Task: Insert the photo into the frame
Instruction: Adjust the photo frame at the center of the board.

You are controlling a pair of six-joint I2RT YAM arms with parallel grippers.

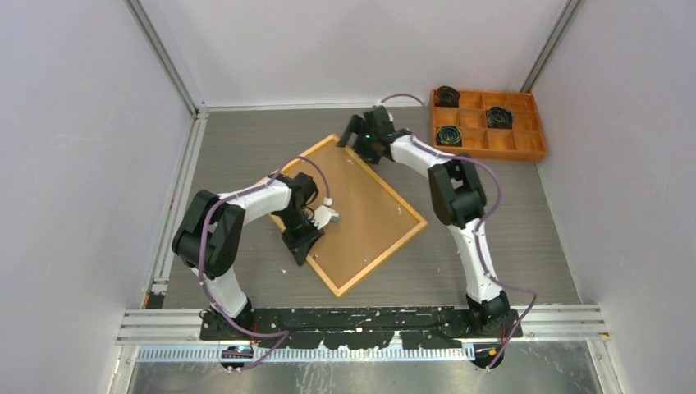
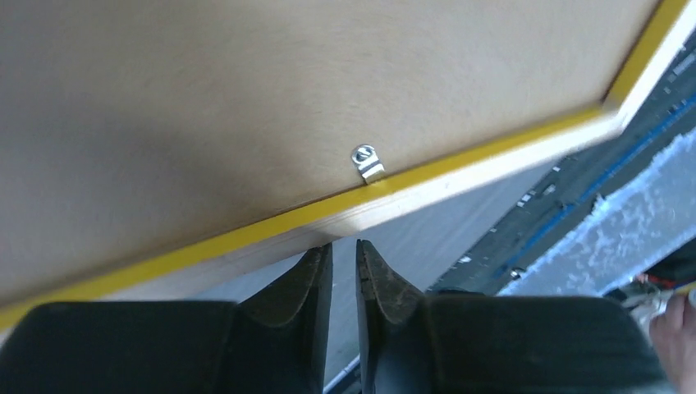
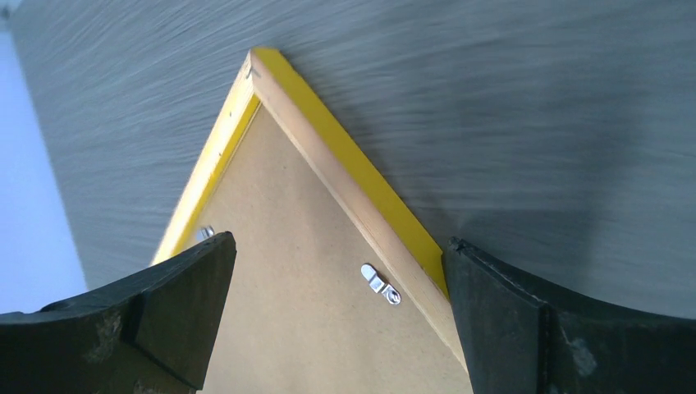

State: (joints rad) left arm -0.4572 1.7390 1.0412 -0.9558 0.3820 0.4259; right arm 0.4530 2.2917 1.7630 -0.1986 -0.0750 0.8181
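The frame (image 1: 382, 258) lies face down on the table, turned at an angle, its yellow-edged wooden rail (image 2: 460, 168) around a brown backing board (image 1: 369, 205). The photo is hidden. My left gripper (image 1: 302, 246) sits at the frame's near-left edge. Its jaws (image 2: 344, 246) are nearly shut with only a thin slit and nothing between them, the tips just short of the rail and below a small metal clip (image 2: 367, 162). My right gripper (image 1: 351, 139) hovers open over the frame's far corner (image 3: 345, 156), its wide jaws (image 3: 338, 240) straddling the board and another clip (image 3: 380, 283).
An orange compartment tray (image 1: 489, 123) holding dark coiled items stands at the back right, close to the right arm. White walls close in the table on the left, back and right. A further clip (image 3: 205, 233) shows by the right gripper's left finger.
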